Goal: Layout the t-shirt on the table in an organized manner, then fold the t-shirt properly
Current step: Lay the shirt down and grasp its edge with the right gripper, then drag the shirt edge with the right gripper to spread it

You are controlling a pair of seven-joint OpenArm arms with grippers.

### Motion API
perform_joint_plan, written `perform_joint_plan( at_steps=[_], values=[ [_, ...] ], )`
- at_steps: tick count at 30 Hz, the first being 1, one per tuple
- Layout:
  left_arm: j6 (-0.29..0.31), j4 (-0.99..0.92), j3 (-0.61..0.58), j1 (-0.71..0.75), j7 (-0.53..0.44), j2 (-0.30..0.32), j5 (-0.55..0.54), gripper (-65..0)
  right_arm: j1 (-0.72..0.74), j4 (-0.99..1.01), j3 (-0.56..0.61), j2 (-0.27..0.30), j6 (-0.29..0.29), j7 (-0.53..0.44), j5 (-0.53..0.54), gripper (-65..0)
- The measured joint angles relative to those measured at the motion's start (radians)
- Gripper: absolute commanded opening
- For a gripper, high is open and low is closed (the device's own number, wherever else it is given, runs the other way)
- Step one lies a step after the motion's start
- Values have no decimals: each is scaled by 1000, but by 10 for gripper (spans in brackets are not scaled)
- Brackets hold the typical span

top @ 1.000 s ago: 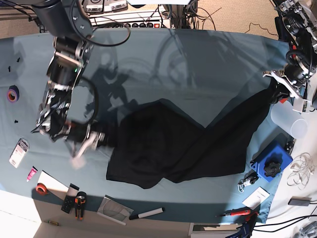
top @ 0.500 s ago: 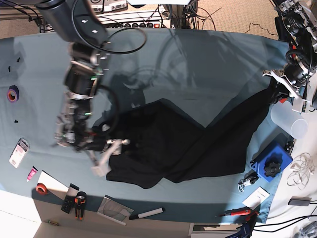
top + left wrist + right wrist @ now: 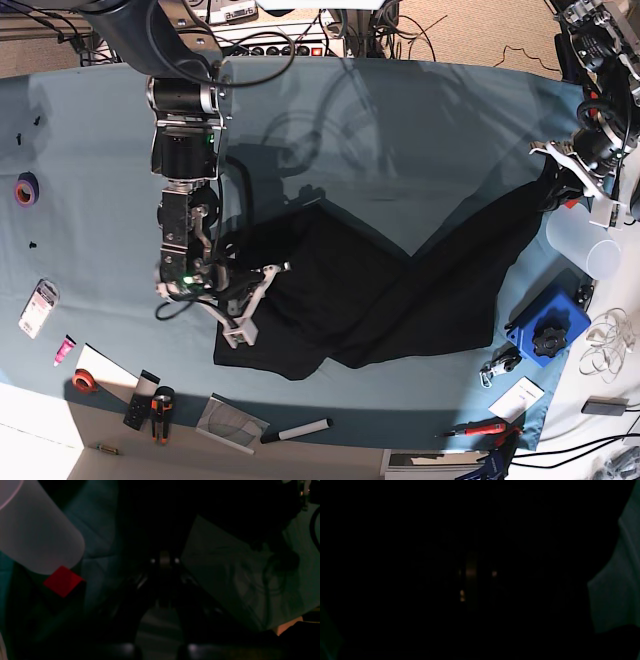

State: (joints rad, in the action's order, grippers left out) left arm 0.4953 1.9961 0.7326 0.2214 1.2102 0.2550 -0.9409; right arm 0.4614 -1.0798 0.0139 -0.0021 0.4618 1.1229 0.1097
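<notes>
Crowding t-shirt point(image 3: 380, 290), cup point(image 3: 585, 245), blue box point(image 3: 547, 325)

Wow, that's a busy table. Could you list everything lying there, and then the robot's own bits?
t-shirt: one, black, mid-table, stretched toward the right edge
table: one, teal cloth cover
tape rolls: purple at the left edge, red at the front left
marker: one, white, front edge
blue box: one, black knob on top, right side
plastic cup: one, translucent, right edge
right pincer: over the shirt's left edge, grip unclear
left pincer: shut on the shirt's right end
</notes>
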Motion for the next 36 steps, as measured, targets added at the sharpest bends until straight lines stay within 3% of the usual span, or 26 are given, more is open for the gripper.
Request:
perform_joint_plan(
  at_steps=[3, 6, 12, 17, 24, 28, 30, 32, 34, 36],
  values=[
    [0, 0, 0, 0, 0, 0, 0, -650, -26, -64, 30, 9, -1, 48, 3, -650],
    [0, 0, 0, 0, 0, 0, 0, -650, -82, -198, 31, 25, 6, 192, 69, -650],
    [0, 0, 0, 0, 0, 0, -3, -650, -258, -527, 34, 118, 12, 280, 114, -650],
    [0, 0, 0, 0, 0, 0, -3, -650, -364, -704, 33, 174, 10, 275, 113, -650],
    [0, 0, 0, 0, -8, 0, -3, -650, -439, -779, 34, 187, 13, 255, 102, -650],
    [0, 0, 0, 0, -7, 0, -3, -650, -440, -779, 34, 188, 13, 225, 73, -454],
    [0, 0, 0, 0, -8, 0, -3, -650, -439, -779, 33, 188, 11, 206, 74, -448],
    [0, 0, 0, 0, -7, 0, -3, -650, -431, -779, 33, 187, -39, 207, 82, -448],
    [0, 0, 0, 0, -8, 0, -3, -650, -407, -788, 7, 185, -51, 203, 83, -448],
    [0, 0, 0, 0, -8, 0, -3, -650, -368, -802, -62, 185, -60, 137, 84, -448]
  ],
)
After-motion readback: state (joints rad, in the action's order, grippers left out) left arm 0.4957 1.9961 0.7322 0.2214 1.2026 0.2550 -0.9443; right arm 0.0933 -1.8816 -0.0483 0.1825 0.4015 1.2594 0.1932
